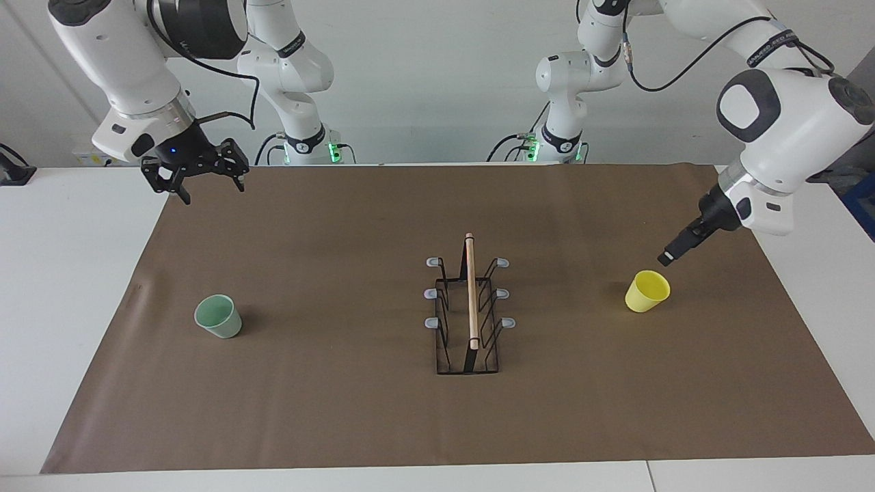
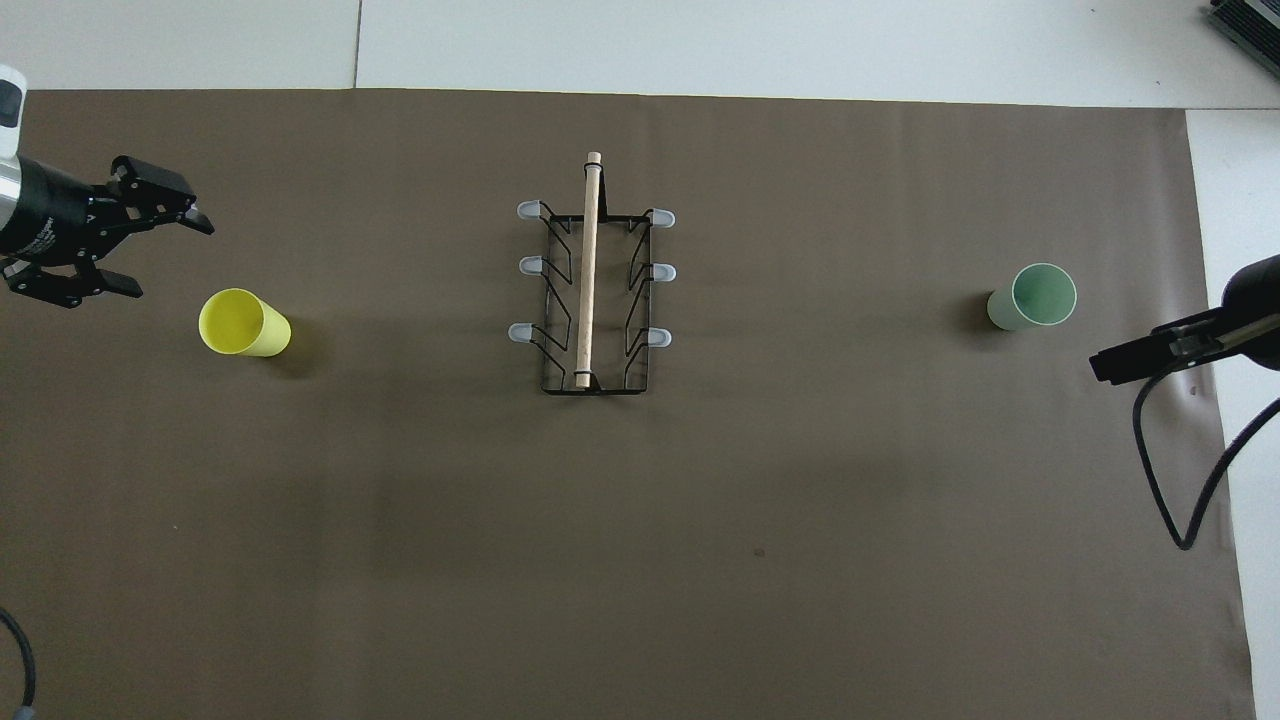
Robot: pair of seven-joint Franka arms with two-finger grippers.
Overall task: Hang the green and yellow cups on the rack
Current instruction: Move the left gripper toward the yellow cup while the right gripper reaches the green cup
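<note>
Standing in the middle of the brown paper sheet (image 1: pixel 342 225), the rack (image 1: pixel 469 307) serves as our landmark: a black wire frame with a light wooden rod (image 1: pixel 471 290) along its top and six grey-tipped pegs, three on each side, all of them bare. We see the yellow cup (image 1: pixel 647 291) upright on the sheet, well apart from the rack toward the left arm's end of the table, and the green cup (image 1: pixel 219 316) upright too, well apart from the rack toward the right arm's end. Neither cup touches the rack or either gripper.

Our left gripper (image 2: pixel 140 240) hangs in the air just beside the yellow cup, tilted down toward it, and in the overhead view its fingers (image 2: pixel 190 212) stand spread with nothing between them (in the facing view it shows edge-on as a single dark bar above the cup's rim). Our right gripper (image 1: pixel 205 179) is raised high over the sheet at the right arm's end, about as far from the rack as the green cup is and not over that cup. Its fingers (image 1: pixel 183 194) point downward, parted and empty.
</note>
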